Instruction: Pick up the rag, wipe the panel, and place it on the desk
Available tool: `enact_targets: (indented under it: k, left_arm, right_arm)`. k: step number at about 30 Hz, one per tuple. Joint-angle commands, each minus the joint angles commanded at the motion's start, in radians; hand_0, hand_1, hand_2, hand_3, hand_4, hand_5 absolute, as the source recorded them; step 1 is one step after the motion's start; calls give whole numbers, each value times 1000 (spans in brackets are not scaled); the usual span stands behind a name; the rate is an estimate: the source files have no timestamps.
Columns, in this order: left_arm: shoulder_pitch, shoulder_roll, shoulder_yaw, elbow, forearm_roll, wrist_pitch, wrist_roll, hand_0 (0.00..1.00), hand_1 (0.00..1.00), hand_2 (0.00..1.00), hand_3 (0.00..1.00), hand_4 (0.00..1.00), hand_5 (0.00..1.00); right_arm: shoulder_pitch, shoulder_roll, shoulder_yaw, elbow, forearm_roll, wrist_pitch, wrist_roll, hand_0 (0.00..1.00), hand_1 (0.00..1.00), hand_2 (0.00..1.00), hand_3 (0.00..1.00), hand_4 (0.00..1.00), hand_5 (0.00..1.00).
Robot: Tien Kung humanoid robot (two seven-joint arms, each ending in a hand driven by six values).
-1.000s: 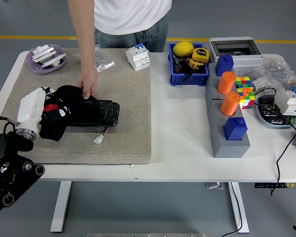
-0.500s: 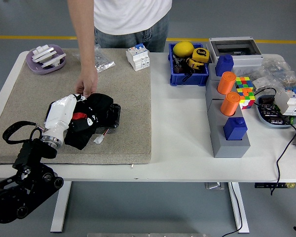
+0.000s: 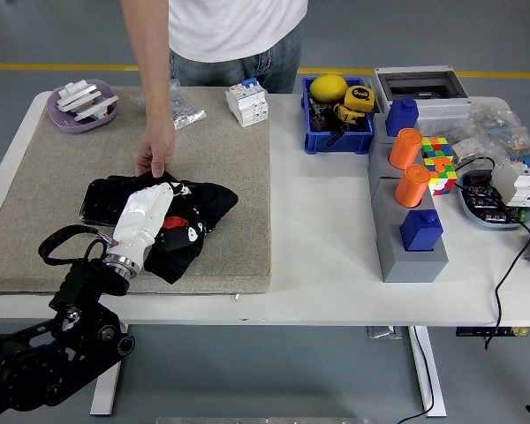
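While the panel (image 3: 102, 200) was steadied at its far edge by a person's hand (image 3: 155, 155), the rag (image 3: 193, 218), pressed over the panel's right end under the left hand (image 3: 146, 216) with its grip hidden, was best kept flat.

Mat (image 3: 230, 177) covers table's (image 3: 318, 256) left half. On mat: tray (image 3: 82, 105) at far left corner, breaker (image 3: 247, 101) at far right edge, panel (image 3: 102, 199) near middle. Rag (image 3: 194, 221) lies over panel's right end; left hand (image 3: 146, 216) rests on rag. Person's hand (image 3: 155, 150) touches panel's far edge. Bin (image 3: 338, 124) right of mat; block stand (image 3: 406, 221) farther right, cube (image 3: 437, 163) beside it.
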Motion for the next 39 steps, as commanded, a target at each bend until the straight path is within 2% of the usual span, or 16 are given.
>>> enact_targets:
  k: [7, 19, 39]
  left_arm:
    - [1, -1, -5, 19, -4, 4, 0, 293, 141, 455, 403, 77, 2]
    - [-8, 2, -83, 86, -3, 20, 0, 298, 143, 454, 406, 85, 2]
    - [7, 42, -230, 207, -6, 31, -11, 301, 145, 453, 405, 75, 2]
  right_arm:
    - [1, 1, -2, 0, 0, 0, 1, 714, 664, 693, 641, 998, 567]
    - [1, 0, 1, 0, -4, 0, 0, 715, 666, 693, 641, 998, 566]
    - [0, 0, 5, 0, -4, 1, -2, 715, 665, 693, 642, 998, 563]
